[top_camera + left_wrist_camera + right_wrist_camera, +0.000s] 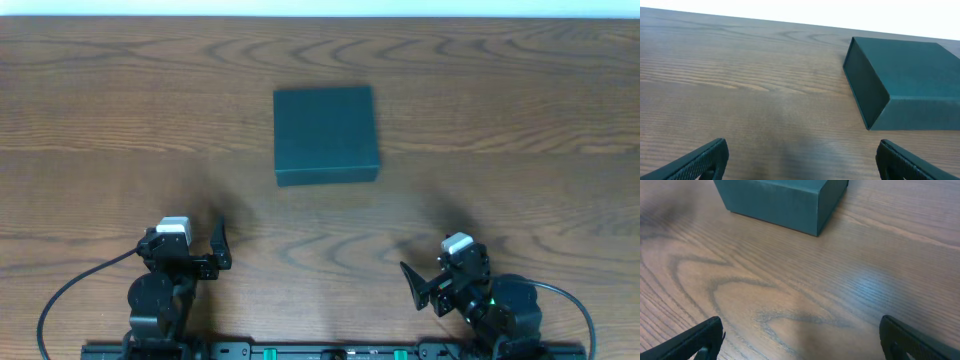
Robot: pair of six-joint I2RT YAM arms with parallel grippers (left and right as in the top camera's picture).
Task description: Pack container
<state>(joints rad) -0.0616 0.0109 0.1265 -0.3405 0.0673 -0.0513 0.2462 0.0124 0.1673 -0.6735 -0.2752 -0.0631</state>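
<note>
**Both pincers wait released, box shut at mid-tabletop**

The left pincer (801, 159) is spread wide with nothing between its fingers, low over bare wood. The right pincer (801, 336) is the same: parted and empty. Both sit at the near edge of the tabletop (520, 90), well apart from each other.

The container (326, 134) rests flat between them and farther out, near the middle, touched by neither. Its lid is down.

It looks like stiff board, probably light and hollow, with a matte skin that should not slip. It seems too broad to grip across, so a lid edge is the likelier hold, with the other pincer steadying the base. I cannot tell which side carries the hinge.

Being square from above, it has no real long axis. Its sides run almost parallel to the tabletop's edges, turned slightly, and one corner points toward the right pincer.
</note>
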